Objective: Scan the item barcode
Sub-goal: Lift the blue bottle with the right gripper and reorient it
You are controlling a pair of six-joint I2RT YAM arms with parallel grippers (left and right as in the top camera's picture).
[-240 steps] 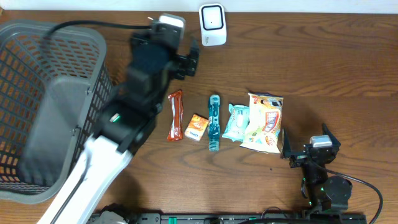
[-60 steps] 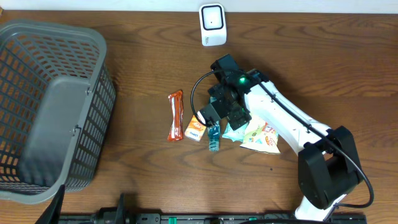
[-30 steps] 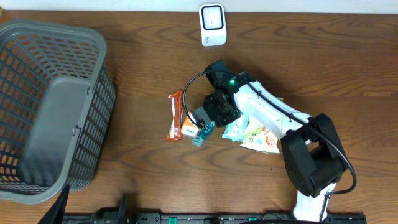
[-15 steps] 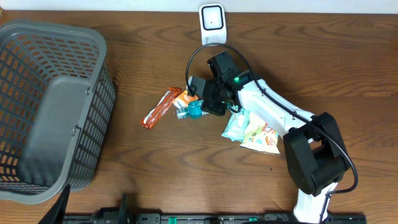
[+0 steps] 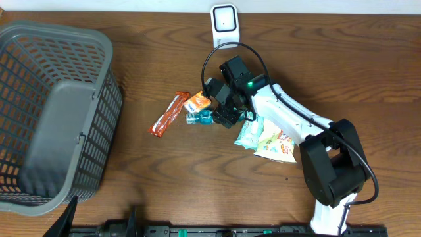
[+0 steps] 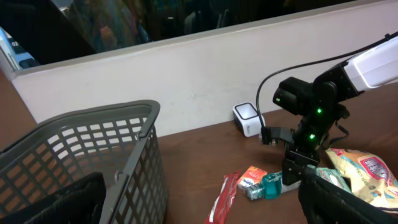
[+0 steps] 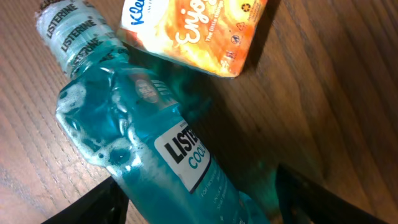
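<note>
Table (image 5: 368, 66): brown wood, everything sits on it.

Basket (image 5: 112, 92): grey mesh, well apart from the right gripper (image 7: 202, 186), out past all the loose items.

Right arm (image 5: 289, 115): white, reaches in across the table.

Chip bag (image 5: 279, 141): lies flat behind the right gripper, under the arm.

Snack bar (image 5: 167, 116): red wrapper, lying at a slant beyond the gripper's fingertips, between gripper and basket.

Teal packet (image 5: 248, 135): just behind the gripper, touching the chip bag.

Mouthwash bottle (image 7: 143, 130): blue liquid, on its side on the wood. Its lower end lies between the 2 fingers (image 7: 311, 199) and its cap end points away from the gripper.

Right gripper state: jaws stand wide, with bare wood showing between the bottle and 1 finger. No clamp on the bottle.

Tissue pack (image 7: 199, 31): orange, just past the fingertips, against the bottle's shoulder.

Scanner (image 5: 224, 25): white, upright at the table's far edge, well apart from the right gripper.

Left gripper (image 6: 196, 190): jaws wide, nothing between them, well apart from the bottle.
</note>
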